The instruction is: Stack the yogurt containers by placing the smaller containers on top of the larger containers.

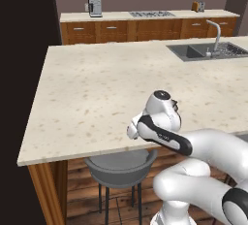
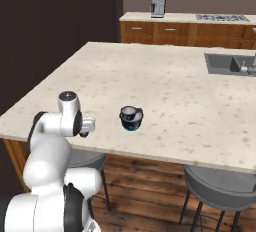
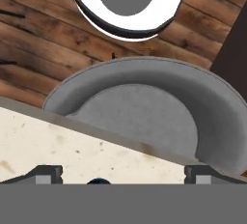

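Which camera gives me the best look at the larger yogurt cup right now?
The right base view: the larger yogurt cup stands unobstructed on the island counter, just right of the gripper. In the left base view the arm covers that spot. The hand view looks at the stool and counter edge.

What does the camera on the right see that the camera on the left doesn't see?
Right base view: the larger yogurt cup, standing on the counter a little way from the arm.
Left base view: a small orange appliance by the far wall.
Both: the counter, the sink, the coffee machine and a grey stool under the counter's edge.
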